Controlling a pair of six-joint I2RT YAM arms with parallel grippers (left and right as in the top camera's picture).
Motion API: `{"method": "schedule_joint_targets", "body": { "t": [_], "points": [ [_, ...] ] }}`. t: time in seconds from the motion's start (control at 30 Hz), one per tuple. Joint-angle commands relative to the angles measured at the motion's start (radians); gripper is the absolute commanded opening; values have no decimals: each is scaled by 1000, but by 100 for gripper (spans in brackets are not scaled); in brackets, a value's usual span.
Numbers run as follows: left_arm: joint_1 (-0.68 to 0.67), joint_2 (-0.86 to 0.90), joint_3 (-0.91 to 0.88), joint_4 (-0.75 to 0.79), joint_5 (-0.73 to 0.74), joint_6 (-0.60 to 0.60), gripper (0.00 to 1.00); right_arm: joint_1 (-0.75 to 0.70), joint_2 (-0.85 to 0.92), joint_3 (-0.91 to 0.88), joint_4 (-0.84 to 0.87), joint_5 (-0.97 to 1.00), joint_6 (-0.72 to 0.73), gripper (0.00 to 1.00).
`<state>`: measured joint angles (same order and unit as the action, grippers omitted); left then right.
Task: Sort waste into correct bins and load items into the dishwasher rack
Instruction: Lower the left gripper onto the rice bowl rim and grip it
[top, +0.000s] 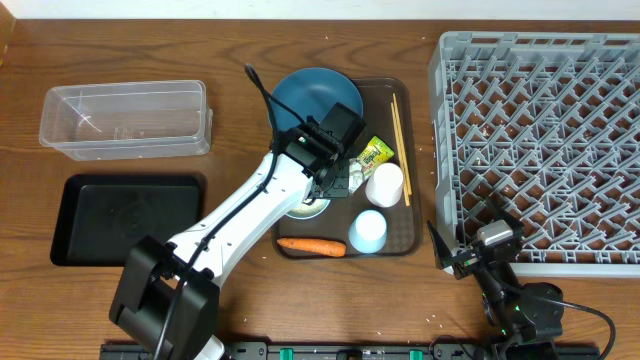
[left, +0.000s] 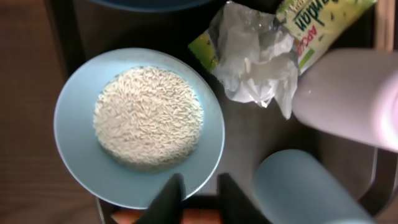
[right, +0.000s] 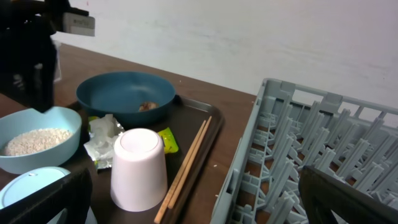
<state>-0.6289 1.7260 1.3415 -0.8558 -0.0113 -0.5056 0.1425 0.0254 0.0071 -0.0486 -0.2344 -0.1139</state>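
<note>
Left gripper (left: 199, 183) jaws are seen narrowly apart, nothing clamped; right gripper (right: 193, 177) jaws are spread wide, empty, off serving tray's (top: 398, 88) right front corner. Pale blue bowl (left: 71, 124) w/ rice grains (left: 149, 118) is set on tray's front-left, under left jaws. Prob. rigid, smooth, slippery; rice loose, so rim should be pinched & bowl held level

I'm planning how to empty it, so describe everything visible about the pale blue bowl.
The pale blue bowl is round, shallow and smooth, perhaps plastic, upright on the brown tray at its left side. A mound of white rice fills its middle, leaving the rim bare. Crumpled paper lies close beside it. The left pincer hangs over its near rim, jaws slightly apart; contact cannot be judged.
</note>
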Motion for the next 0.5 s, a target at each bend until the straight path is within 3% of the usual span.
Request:
{"method": "schedule_joint_targets", "body": {
  "t": [0.0, 0.2, 0.47],
  "points": [
    [-8, 6, 2, -3, 3, -5, 54, -5, 1, -2, -4, -2, -7, 99],
    [-17, 57, 1, 0, 3, -5, 61, -5, 1, -2, -4, -2, -7, 99],
    [-17, 171, 1, 15, 2, -5, 62, -5, 1, -2, -4, -2, -7, 99]
  ]
}}
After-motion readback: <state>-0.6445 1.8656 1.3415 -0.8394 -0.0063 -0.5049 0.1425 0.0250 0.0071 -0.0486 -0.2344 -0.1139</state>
